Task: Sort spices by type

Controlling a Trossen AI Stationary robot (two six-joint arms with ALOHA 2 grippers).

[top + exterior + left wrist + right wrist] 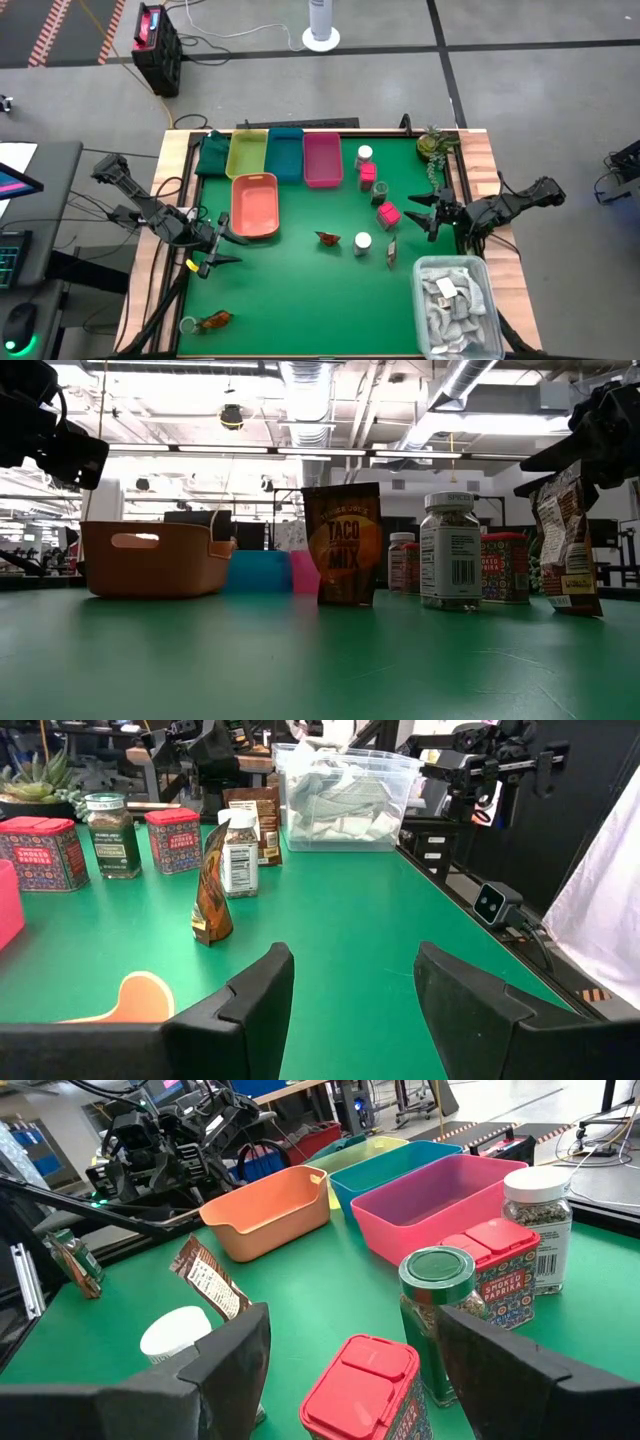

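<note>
The spices stand in a loose group right of the table's middle: two white-capped jars (364, 155) (362, 242), two pink packs (367, 172) (388, 214), a greenish jar (379, 188) and two red-brown sachets (327, 238) (392, 252). Another sachet (215, 320) lies near the front left corner. My right gripper (418, 211) is open, just right of the nearer pink pack (365, 1385), not touching it. My left gripper (222, 247) is open and empty, near the orange tray (255, 205).
Yellow-green (247, 153), teal (285, 153) and pink (322, 158) trays line the far edge. A clear bin of grey rags (455, 295) stands at the front right. A potted plant (432, 143) is at the far right corner. Bare green table lies between the arms at the front.
</note>
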